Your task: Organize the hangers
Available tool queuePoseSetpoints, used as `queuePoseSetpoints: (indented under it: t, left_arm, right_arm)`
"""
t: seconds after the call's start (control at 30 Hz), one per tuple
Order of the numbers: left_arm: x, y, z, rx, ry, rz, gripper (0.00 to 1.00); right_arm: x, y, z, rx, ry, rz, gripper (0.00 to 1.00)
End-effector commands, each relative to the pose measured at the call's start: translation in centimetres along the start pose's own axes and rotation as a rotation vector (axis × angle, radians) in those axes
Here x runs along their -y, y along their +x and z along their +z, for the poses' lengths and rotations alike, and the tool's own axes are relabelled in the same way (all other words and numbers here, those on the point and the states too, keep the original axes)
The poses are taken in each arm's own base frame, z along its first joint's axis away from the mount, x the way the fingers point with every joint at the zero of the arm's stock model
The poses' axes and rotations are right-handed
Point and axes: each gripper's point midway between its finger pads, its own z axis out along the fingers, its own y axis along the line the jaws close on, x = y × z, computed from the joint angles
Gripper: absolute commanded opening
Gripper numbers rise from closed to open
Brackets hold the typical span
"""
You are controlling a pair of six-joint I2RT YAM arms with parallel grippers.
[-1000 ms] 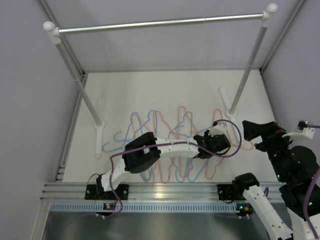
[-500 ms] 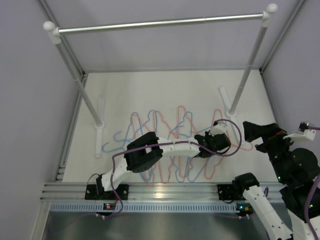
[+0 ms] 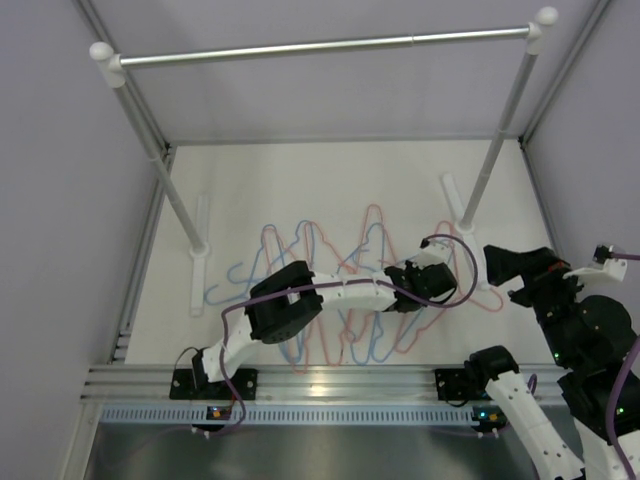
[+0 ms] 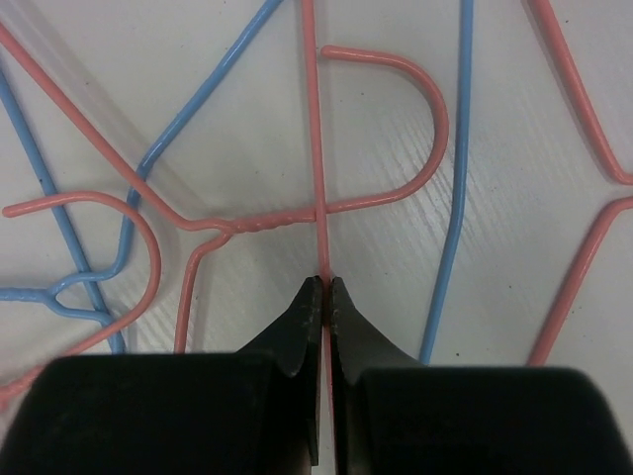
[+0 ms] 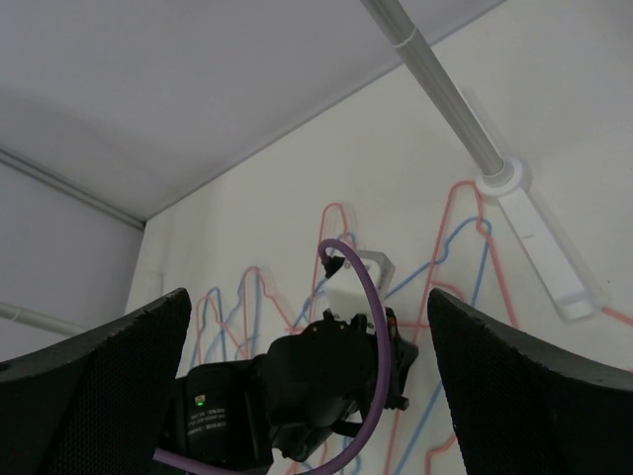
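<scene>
The hangers [image 3: 330, 245] lie in a tangled spread of pink and light blue wire at the centre of the white table [image 3: 300, 170], below the silver rail [image 3: 320, 46] that crosses the top of the frame. The left gripper [image 4: 324, 292] reaches over the right part of that spread, its jaws pinched together on a straight pink wire [image 4: 315, 148] that runs up the middle of the wrist view and crosses the twisted neck of another pink hanger [image 4: 259, 224]. Blue wires pass on either side. The right gripper [image 5: 307, 307] hangs at the right edge of the overhead frame, jaws spread wide and holding nothing.
</scene>
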Motion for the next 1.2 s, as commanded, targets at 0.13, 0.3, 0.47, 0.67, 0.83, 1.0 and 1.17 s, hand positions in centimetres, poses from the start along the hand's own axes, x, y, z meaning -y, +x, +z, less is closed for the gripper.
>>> queuePoseSetpoints:
  t: [0.13, 0.3, 0.47, 0.67, 0.83, 1.0, 1.17]
  left_arm:
    - [-1.4, -3.0, -4.4, 0.031, 0.052, -0.073, 0.00]
    - [-2.3, -3.6, -6.3, 0.050, 0.059, -0.094, 0.00]
    - [-3.2, -4.8, -7.8, 0.078, 0.079, -0.129, 0.00]
    - [-5.8, -5.9, -7.5, 0.080, 0.085, -0.201, 0.00]
    - [-7.6, -6.8, -6.6, 0.081, 0.067, -0.236, 0.00]
    - [-8.4, -7.0, -5.7, 0.072, 0.061, -0.254, 0.00]
    - [-8.6, -6.9, -5.3, 0.064, 0.068, -0.264, 0.00]
  right_arm:
    - [0.5, 0.5, -0.2, -0.014, 0.016, -0.004, 1.00]
    - [0.7, 1.0, 0.2, -0.029, 0.024, -0.002, 1.00]
    - [0.9, 1.7, 0.5, -0.051, 0.030, -0.003, 0.99]
    - [1.7, 5.3, 2.1, -0.167, 0.046, 0.012, 0.99]
    - [3.0, 11.4, 4.9, -0.316, 0.043, 0.060, 0.99]
    - [3.0, 16.5, 6.1, -0.417, -0.032, 0.194, 0.95]
    - [4.9, 20.6, 6.6, -0.463, -0.021, 0.287, 0.95]
